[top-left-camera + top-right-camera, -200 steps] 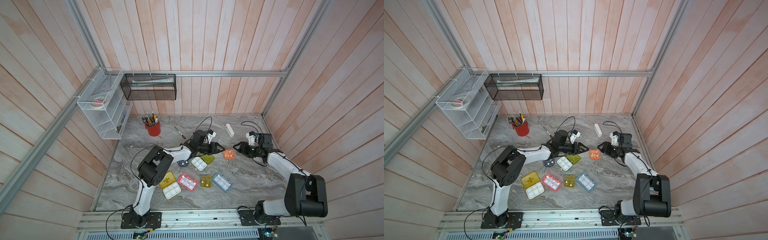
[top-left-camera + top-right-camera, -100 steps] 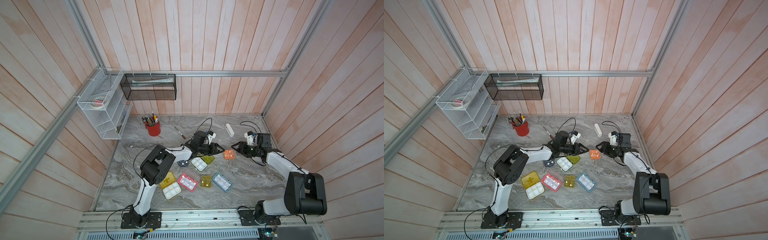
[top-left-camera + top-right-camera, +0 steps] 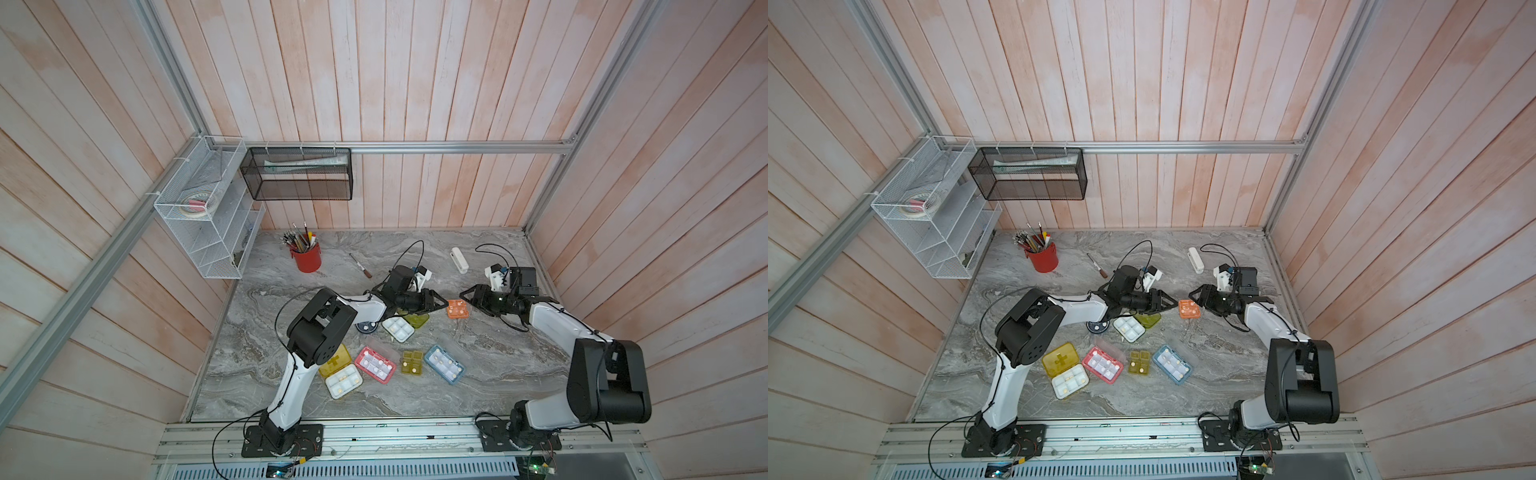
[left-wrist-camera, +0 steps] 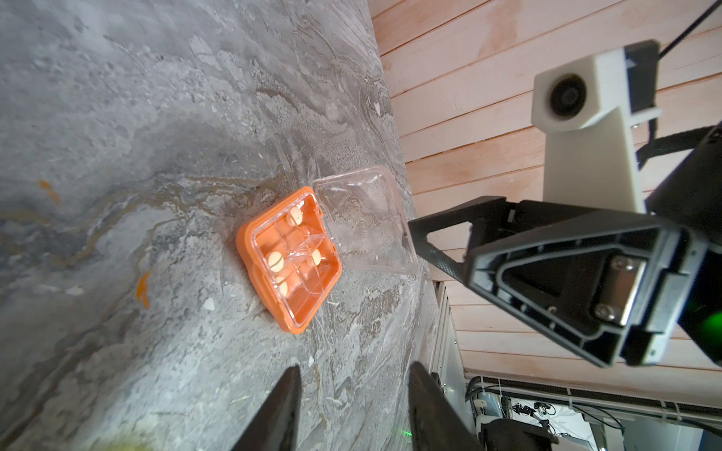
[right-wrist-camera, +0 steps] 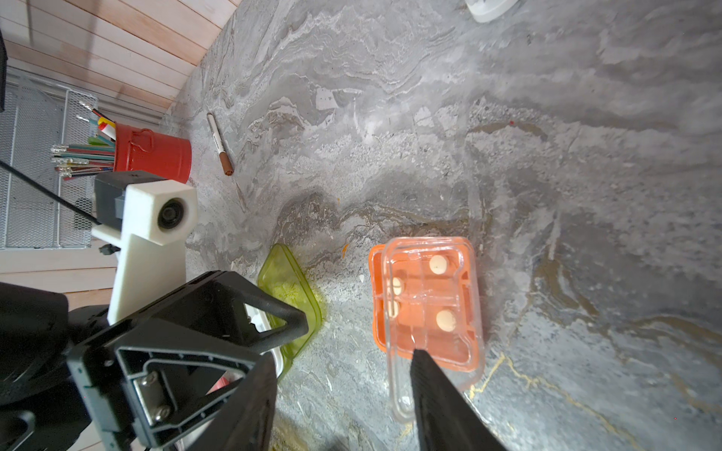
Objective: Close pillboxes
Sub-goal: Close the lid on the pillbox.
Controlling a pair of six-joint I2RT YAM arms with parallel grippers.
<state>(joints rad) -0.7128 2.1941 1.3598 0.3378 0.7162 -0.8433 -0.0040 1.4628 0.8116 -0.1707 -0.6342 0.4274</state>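
Both arms reach low over the table (image 3: 498,365) with forearms nearly level. Their hands face each other across the orange pillbox (image 3: 457,308). The left hand (image 4: 353,369) stops just short of the box, its fingers moderately apart with nothing between them. The right hand (image 5: 344,363) comes from the opposite side, also parted and gripping nothing. One fingertip (image 4: 416,234) touches the free edge of the box's clear lid (image 4: 363,222). The lid stands half raised and tilted, hinged on the side toward the right hand.

The orange pillbox sits flat on the table. It has four compartments, each with a pale round pill (image 5: 445,320).

Just in front of the left hand and forearm lie the lime-green pillbox (image 3: 417,320) with its white tray and the dark round pillbox (image 3: 366,327). Nearer the front edge sit four more:
- the yellow pillbox (image 3: 334,360), its cross-marked lid laid open beside a white tray
- the pink pillbox (image 3: 375,365)
- the small amber pillbox (image 3: 412,362)
- the blue-grey pillbox (image 3: 444,365)

At the back stand a red cup (image 3: 306,258) of pens, a loose marker (image 3: 360,266) and a white bar (image 3: 459,260).

The orange pillbox lies well away from every table edge. Bare table lies between it and the white bar, and again to its front right. The right arm runs near the right wall.
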